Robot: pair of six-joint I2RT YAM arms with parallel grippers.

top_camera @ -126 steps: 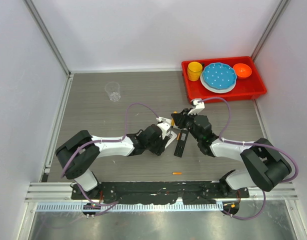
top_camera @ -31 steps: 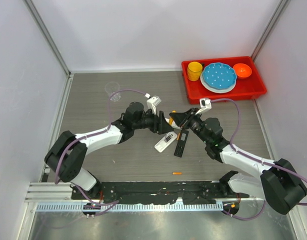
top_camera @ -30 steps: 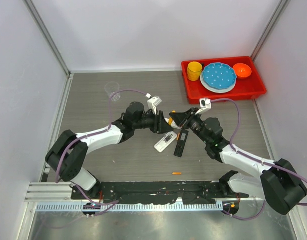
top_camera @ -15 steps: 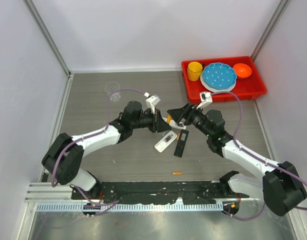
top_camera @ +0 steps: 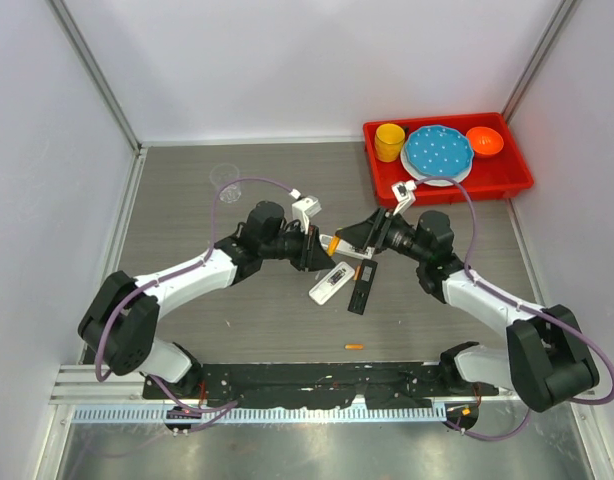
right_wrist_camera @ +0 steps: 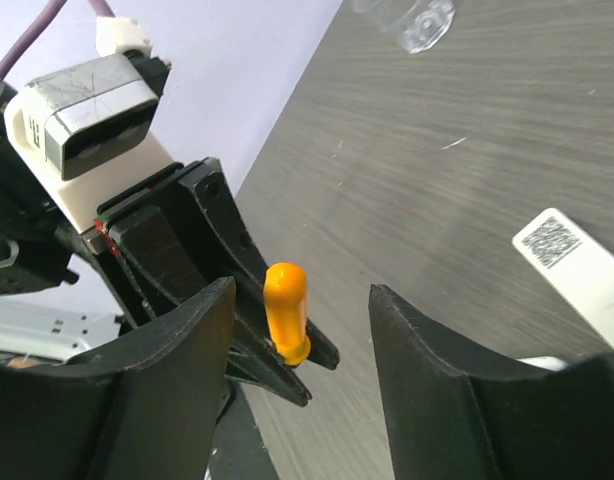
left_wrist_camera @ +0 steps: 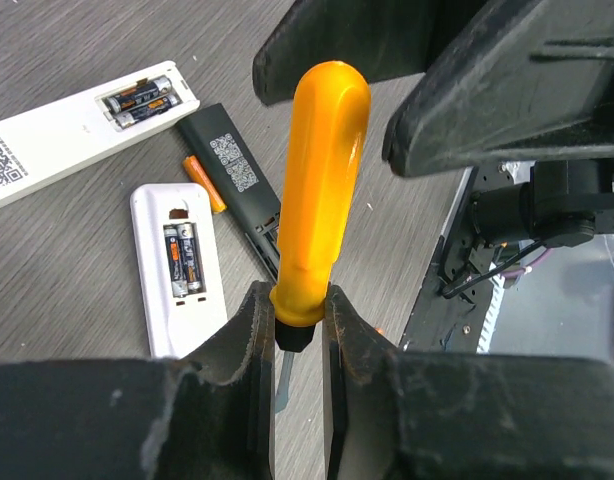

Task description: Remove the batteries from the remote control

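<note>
Above the table [top_camera: 187, 220], left gripper [left_wrist_camera: 299, 320] clamps the orange-handled tool [left_wrist_camera: 322, 170]; right gripper [right_wrist_camera: 297, 300], fingers apart, flanks its handle; 2 batteries [left_wrist_camera: 185, 258] sit in a white remote [left_wrist_camera: 182, 322].

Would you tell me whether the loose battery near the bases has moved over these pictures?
No. The battery lies in the same spot, just ahead of the base rail.

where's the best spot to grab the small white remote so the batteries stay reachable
Grip the small white remote across its two long edges, on the solid half away from its batteries, coming straight down from above. It lies flat, back up with the cover off, so its narrow width likely suits a pinch and the cells stay uncovered.
</note>
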